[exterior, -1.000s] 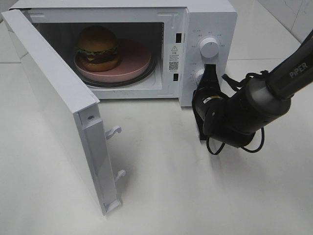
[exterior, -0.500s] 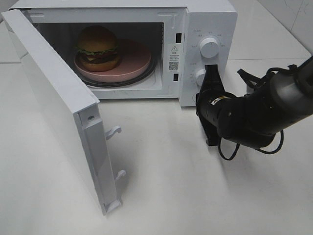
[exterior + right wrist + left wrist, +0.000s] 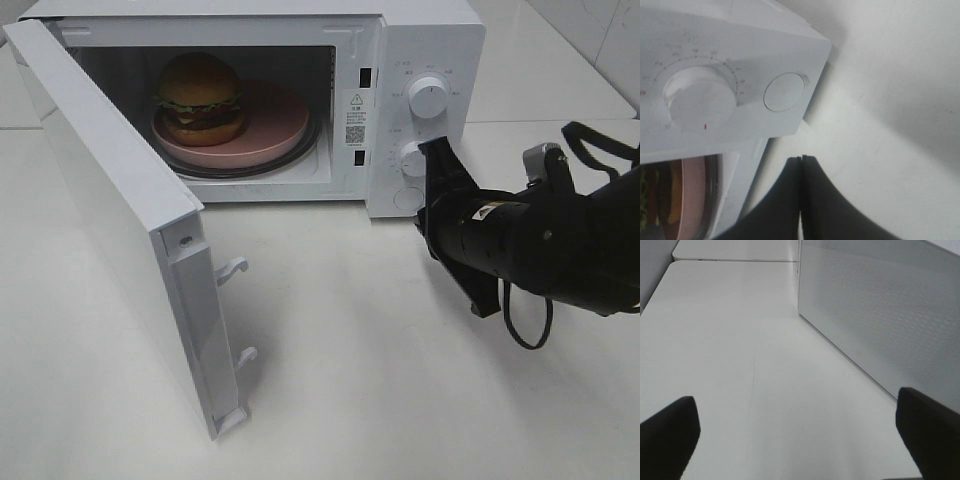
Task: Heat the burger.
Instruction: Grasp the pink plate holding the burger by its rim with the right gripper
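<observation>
The burger (image 3: 200, 98), with golden bun, green lettuce and dark patty, sits on a pink plate (image 3: 280, 120) inside the white microwave (image 3: 425, 45), whose door (image 3: 110, 200) stands wide open. My right gripper (image 3: 435, 150) is shut and empty, its tips just right of the lower knob (image 3: 411, 158). In the right wrist view the shut fingertips (image 3: 801, 160) lie below the knob (image 3: 700, 102) and a round button (image 3: 784, 92); an edge of the burger (image 3: 650, 195) shows there. My left gripper (image 3: 800, 440) is open and empty over bare table, out of the exterior view.
The upper knob (image 3: 428, 97) is above the lower one. The open door reaches to the table's front left, with two latch hooks (image 3: 232, 270) on its edge. A perforated white microwave panel (image 3: 880, 315) stands beside my left gripper. The table (image 3: 350, 380) is white.
My right arm has swung to the right and lowered. Its shut gripper has slid off the front of the lower knob to just right of it. The burger and door have not moved.
</observation>
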`<state>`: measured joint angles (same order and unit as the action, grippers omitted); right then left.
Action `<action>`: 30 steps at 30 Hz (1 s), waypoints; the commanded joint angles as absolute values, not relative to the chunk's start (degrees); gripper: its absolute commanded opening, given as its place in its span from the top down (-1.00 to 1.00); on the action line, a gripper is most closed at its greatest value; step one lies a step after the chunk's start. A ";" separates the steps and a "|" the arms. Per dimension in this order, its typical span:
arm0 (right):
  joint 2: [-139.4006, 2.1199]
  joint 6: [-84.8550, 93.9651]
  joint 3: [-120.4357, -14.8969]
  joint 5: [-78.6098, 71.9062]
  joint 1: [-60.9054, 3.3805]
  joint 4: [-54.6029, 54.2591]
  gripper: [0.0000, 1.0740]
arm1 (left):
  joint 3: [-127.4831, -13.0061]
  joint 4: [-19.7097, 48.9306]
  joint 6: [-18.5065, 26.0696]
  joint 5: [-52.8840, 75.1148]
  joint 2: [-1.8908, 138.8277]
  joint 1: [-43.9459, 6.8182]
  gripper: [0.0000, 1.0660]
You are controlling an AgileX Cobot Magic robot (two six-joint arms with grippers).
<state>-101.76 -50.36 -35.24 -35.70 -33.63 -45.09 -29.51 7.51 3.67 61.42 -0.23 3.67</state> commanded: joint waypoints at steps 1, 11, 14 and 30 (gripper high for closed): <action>-98.38 -42.17 -34.55 -32.20 -33.35 -44.29 0.94 | -29.56 7.79 3.38 61.54 -0.57 3.78 -0.87; -91.10 -15.87 -34.55 -21.37 -33.35 -44.23 0.91 | -29.56 7.79 3.38 61.54 -0.57 3.78 -0.87; -89.67 -8.88 -34.55 -17.70 -33.35 -44.23 0.91 | -29.56 7.79 3.38 61.54 -0.57 3.78 -0.87; -85.03 9.74 -36.15 4.98 -30.19 -35.75 0.90 | -29.56 7.79 3.38 61.54 -0.57 3.78 -0.87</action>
<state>-85.83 8.48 -34.84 0.00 -31.63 -40.74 -29.51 7.51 3.67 61.42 -0.23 3.67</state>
